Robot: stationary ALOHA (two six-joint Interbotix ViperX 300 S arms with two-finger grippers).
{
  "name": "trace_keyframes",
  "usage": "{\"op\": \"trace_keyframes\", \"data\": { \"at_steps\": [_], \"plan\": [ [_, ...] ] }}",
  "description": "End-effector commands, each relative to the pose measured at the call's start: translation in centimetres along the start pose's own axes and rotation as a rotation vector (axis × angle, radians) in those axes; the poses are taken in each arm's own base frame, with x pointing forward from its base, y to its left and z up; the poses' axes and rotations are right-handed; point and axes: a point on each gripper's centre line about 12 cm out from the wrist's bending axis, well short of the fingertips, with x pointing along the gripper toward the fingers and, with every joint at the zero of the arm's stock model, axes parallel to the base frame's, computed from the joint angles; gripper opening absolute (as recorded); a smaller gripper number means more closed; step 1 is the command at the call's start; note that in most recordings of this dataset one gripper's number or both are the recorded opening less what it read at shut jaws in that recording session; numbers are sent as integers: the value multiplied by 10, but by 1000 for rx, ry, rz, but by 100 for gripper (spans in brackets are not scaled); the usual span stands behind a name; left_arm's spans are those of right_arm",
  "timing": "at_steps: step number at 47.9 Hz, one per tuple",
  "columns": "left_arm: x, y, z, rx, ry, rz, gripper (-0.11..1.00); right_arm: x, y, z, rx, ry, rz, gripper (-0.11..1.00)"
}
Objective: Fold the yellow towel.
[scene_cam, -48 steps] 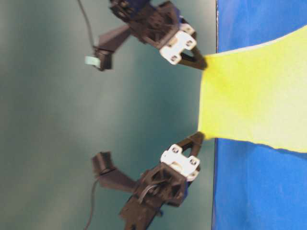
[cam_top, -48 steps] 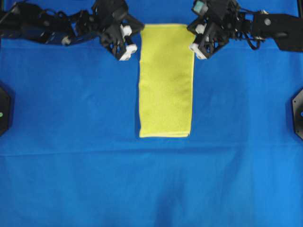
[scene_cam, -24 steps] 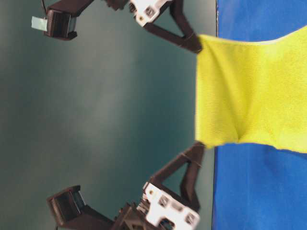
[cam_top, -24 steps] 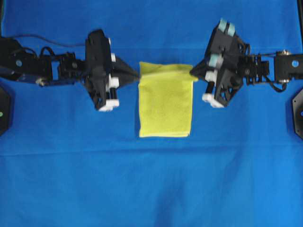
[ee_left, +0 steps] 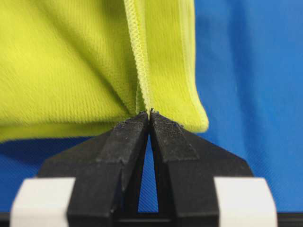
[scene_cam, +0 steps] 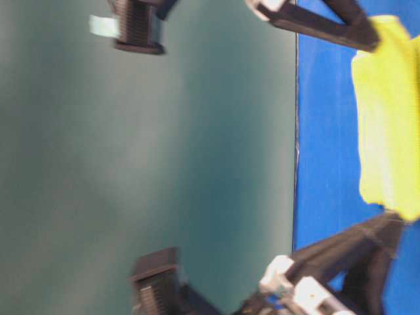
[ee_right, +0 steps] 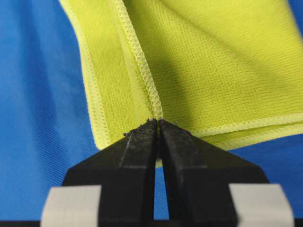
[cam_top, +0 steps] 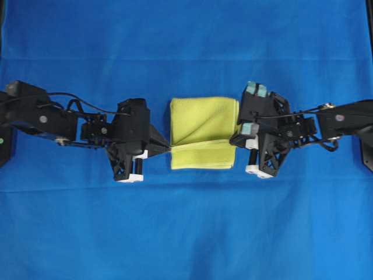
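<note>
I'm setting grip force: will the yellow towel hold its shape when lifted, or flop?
Likely floppy: the yellow towel sags and creases between the left gripper and right gripper. Probably light, since a thin pinch at the hem holds it. Its fuzzy weave should resist slipping.

Even, bright light is being cast from above; only thin shadows are being thrown beneath the yellow towel (cam_top: pixel 203 132). The table-level view is being smeared by blur. In both wrist views the towel's weave is being rendered crisply, without glare.
</note>
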Motion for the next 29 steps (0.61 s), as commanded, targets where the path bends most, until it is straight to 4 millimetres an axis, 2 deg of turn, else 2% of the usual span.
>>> {"op": "trace_keyframes", "data": {
  "at_steps": [1, 21, 24, 29],
  "plan": [
    [3, -4, -5, 3, 17, -7, 4, 6, 2, -1, 7, 4, 8, 3],
    [10, -6, 8, 10, -26, -13, 5, 9, 4, -1, 15, 1, 17, 3],
    [10, -6, 9, 10, -30, -13, 11, 9, 5, 1, 14, -8, 22, 3],
    [10, -6, 9, 23, -30, -13, 38, 8, 6, 3, 14, -27, 33, 3]
  ]
}}
